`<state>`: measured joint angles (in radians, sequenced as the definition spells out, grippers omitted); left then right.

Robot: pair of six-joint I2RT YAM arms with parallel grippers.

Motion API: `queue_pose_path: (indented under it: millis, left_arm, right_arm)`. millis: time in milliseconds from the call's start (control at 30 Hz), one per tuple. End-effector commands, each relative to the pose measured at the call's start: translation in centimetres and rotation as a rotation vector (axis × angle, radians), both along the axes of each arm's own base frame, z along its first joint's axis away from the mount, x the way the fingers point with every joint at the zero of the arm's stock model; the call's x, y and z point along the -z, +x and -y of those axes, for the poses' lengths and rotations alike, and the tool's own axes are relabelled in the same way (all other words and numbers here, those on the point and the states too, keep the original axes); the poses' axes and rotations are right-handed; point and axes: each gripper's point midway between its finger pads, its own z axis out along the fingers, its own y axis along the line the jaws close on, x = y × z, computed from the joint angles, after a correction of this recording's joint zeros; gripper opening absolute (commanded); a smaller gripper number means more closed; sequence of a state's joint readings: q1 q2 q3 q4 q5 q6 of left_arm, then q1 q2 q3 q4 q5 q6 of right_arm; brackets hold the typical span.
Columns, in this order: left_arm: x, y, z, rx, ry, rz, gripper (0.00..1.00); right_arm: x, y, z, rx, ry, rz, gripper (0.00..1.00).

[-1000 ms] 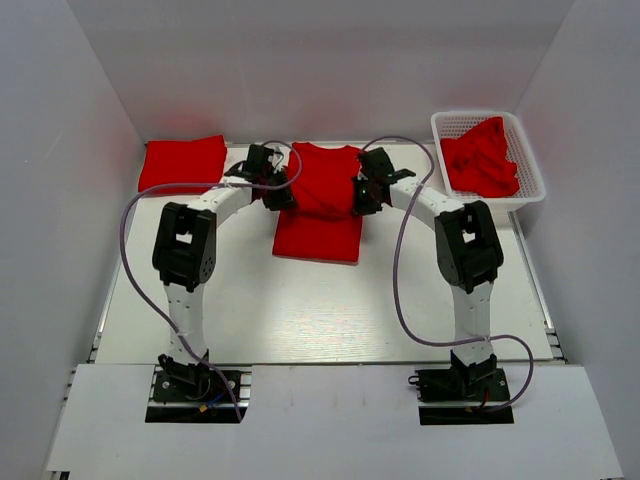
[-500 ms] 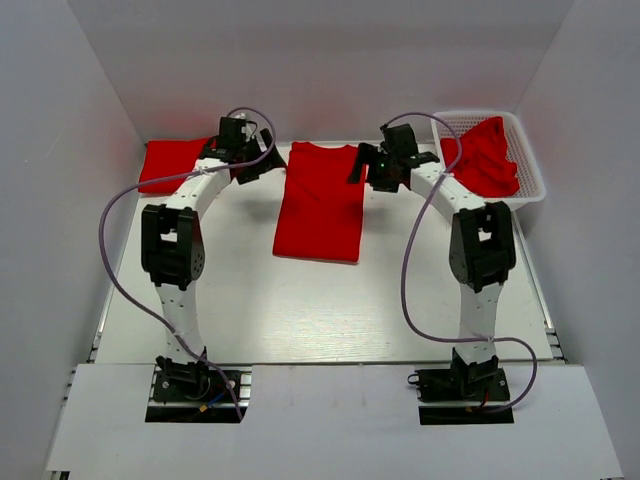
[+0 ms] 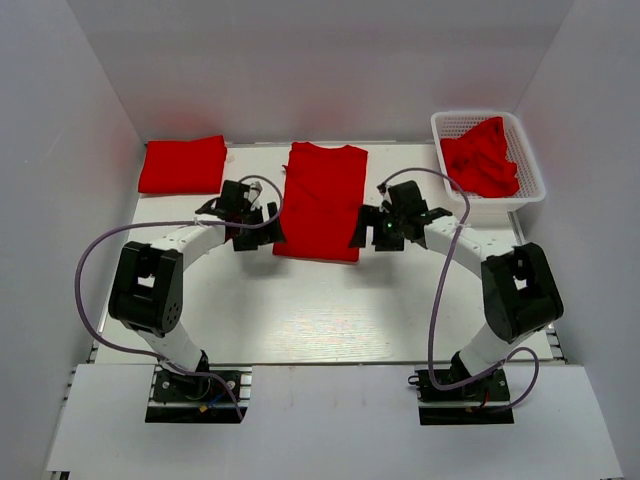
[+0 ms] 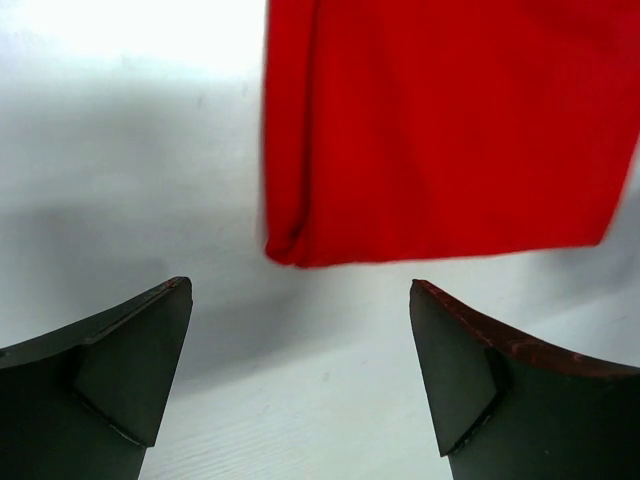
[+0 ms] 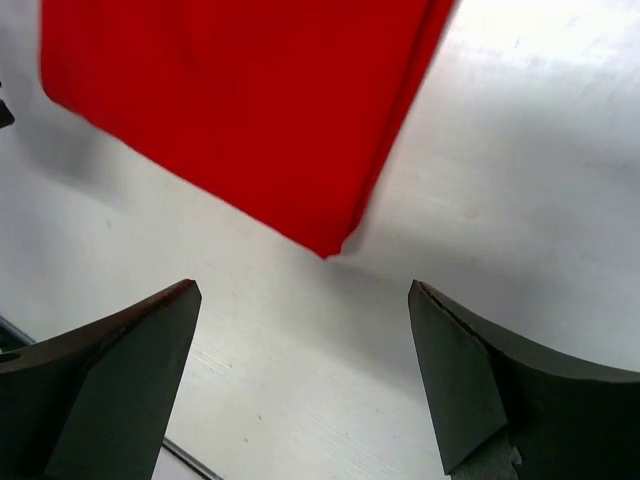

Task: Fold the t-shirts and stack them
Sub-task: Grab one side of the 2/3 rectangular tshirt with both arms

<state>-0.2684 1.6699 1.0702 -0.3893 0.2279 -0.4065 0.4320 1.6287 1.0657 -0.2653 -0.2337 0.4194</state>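
Note:
One red t-shirt (image 3: 320, 198) lies flat in the middle of the table, folded into a long narrow strip running from back to front. My left gripper (image 3: 262, 232) is open just left of the strip's near left corner (image 4: 290, 245). My right gripper (image 3: 366, 228) is open just right of its near right corner (image 5: 325, 245). Nothing is between either pair of fingers; white table shows there in both wrist views. A folded red t-shirt (image 3: 182, 164) lies at the back left. More crumpled red t-shirts (image 3: 480, 158) fill the basket.
The white mesh basket (image 3: 497, 207) stands at the back right against the side wall. White walls close in the table (image 3: 300, 310) on the left, back and right. Purple cables loop from both arms.
Both grippers have let go of the middle shirt and opened wide. Both arms swung out to its far end, then drew back toward me to its near corners.

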Motion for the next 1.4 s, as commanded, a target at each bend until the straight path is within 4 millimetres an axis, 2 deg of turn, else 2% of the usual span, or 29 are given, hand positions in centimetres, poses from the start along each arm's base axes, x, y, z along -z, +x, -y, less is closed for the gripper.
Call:
queue_pose_path:
  millis: [0, 100, 300, 433, 467, 500, 600, 733, 767, 867, 900, 933, 967, 1000, 1067, 1133, 1200, 1233, 1267, 1333, 1367]
  left_arm:
    - [-0.9, -0.8, 0.7, 0.073, -0.012, 0.073, 1.00]
    - [-0.7, -0.9, 0.6, 0.081, -0.006, 0.077, 1.00]
    - [1.4, -0.3, 1.4, 0.103, -0.027, 0.039, 1.00]
    - [2.5, -0.2, 1.2, 0.105, -0.004, 0.003, 0.98]
    - [3.3, -0.7, 1.1, 0.105, 0.001, -0.019, 0.98]
    - [3.1, -0.4, 1.2, 0.105, -0.002, -0.006, 0.97]
    - [4.0, -1.0, 1.5, 0.111, -0.027, -0.018, 0.90]
    - [4.9, -1.8, 2.0, 0.133, -0.039, -0.051, 0.61]
    - [5.3, -2.3, 1.9, 0.132, -0.036, -0.064, 0.49]
    - [6.0, -3.2, 2.4, 0.156, -0.057, -0.068, 0.36]
    - [5.8, -3.3, 2.6, 0.154, -0.072, -0.066, 0.29]
    - [6.1, -3.6, 2.5, 0.153, -0.070, -0.075, 0.22]
    - [6.1, -3.6, 2.5, 0.153, -0.070, -0.075, 0.03]
    - [6.1, -3.7, 2.7, 0.150, -0.066, -0.078, 0.00]
    - [5.5, -3.5, 2.7, 0.151, -0.071, -0.060, 0.00]
    - [5.2, -4.1, 2.6, 0.144, -0.075, -0.061, 0.00]
    - [3.4, -4.0, 2.6, 0.117, -0.095, -0.014, 0.00]
    - [3.5, -4.9, 2.3, 0.103, -0.101, -0.028, 0.00]
    - [3.2, -5.3, 2.3, 0.089, -0.114, -0.022, 0.00]
    - [2.0, -7.4, 2.7, 0.088, -0.166, -0.016, 0.00]
    - [1.6, -8.1, 2.7, 0.088, -0.187, -0.014, 0.00]
  right_arm:
    - [0.5, -0.8, -1.5, -0.038, 0.078, 0.005, 0.90]
    - [1.1, -0.8, -2.0, -0.044, 0.087, 0.000, 0.90]
    - [3.5, -0.6, -3.0, -0.063, 0.078, -0.055, 0.90]
    - [4.6, -0.5, -3.3, -0.065, 0.073, -0.078, 0.90]
    - [4.8, -0.5, -3.5, -0.067, 0.077, -0.086, 0.90]
    - [4.8, -0.5, -3.6, -0.073, 0.076, -0.086, 0.90]
    - [5.5, -0.4, -3.7, -0.072, 0.069, -0.104, 0.90]
    - [6.2, -0.9, -3.9, -0.072, 0.075, -0.134, 0.88]
    - [6.3, -1.2, -4.0, -0.071, 0.075, -0.143, 0.81]
    - [6.5, -1.6, -4.0, -0.065, 0.077, -0.150, 0.62]
    - [6.7, -2.0, -3.8, -0.063, 0.071, -0.160, 0.48]
    - [6.9, -2.0, -3.8, -0.061, 0.075, -0.166, 0.41]
    - [6.7, -2.0, -3.8, -0.059, 0.079, -0.162, 0.35]
    - [7.1, -2.4, -3.6, -0.057, 0.072, -0.172, 0.18]
    - [7.0, -2.5, -3.4, -0.054, 0.064, -0.164, 0.03]
    - [6.7, -2.7, -3.2, -0.049, 0.059, -0.159, 0.00]
    - [5.9, -3.2, -2.7, -0.054, 0.046, -0.144, 0.00]
    - [5.2, -3.5, -2.6, -0.059, 0.049, -0.129, 0.00]
    - [5.3, -4.4, -2.3, -0.061, 0.027, -0.148, 0.00]
    - [4.2, -5.7, -1.8, -0.076, 0.029, -0.141, 0.00]
    - [4.3, -7.1, -1.4, -0.089, 0.012, -0.169, 0.00]
